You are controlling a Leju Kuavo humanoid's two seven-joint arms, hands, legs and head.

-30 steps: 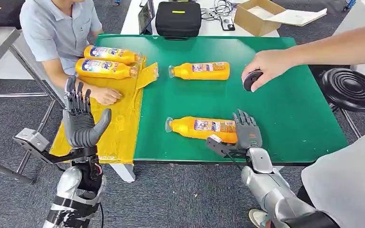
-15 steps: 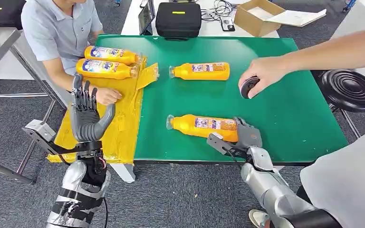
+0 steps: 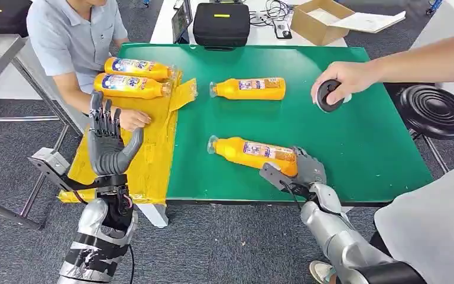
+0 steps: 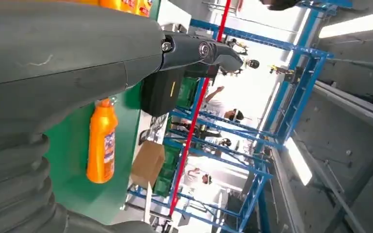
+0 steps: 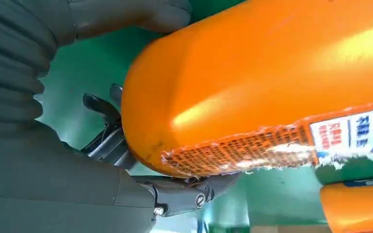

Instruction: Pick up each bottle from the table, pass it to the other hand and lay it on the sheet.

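Take the green table (image 3: 343, 148) as your landmark. Your right hand (image 3: 305, 170) sits at the table's near edge, fingers wrapped around the base end of the near bottle (image 3: 253, 152). The right wrist view confirms it: thumb (image 5: 126, 17) on one side of the orange body (image 5: 252, 77), dark fingers (image 5: 184, 191) curled under the other. The bottle lies slanted, cap end pointing toward the table's left side and a little farther in; you cannot tell whether that end is resting on the green surface or lifted off it.

Your left hand (image 3: 107, 145) is raised off the table's left near corner, above the yellow sheet (image 3: 148, 148), palm upright, fingers spread and straight, holding nothing. In the left wrist view one finger (image 4: 199, 51) stretches out straight.

A second bottle (image 3: 249, 89) lies on its side toward the table's far side, near the middle, well apart from the held one; the left wrist view shows it too (image 4: 102, 143). Two more bottles (image 3: 135, 77) lie side by side at the sheet's far end, on the table's far left corner.

A seated person in a grey shirt (image 3: 74, 35) is at the table's left side, one hand (image 3: 131, 119) resting on the sheet. Another person's hand (image 3: 343, 80) holds a dark round object (image 3: 327, 96) over the table's right part. Beyond the far edge sit a black case (image 3: 221, 23) and a cardboard box (image 3: 319, 21). A black stool (image 3: 436, 111) stands just off the right edge.
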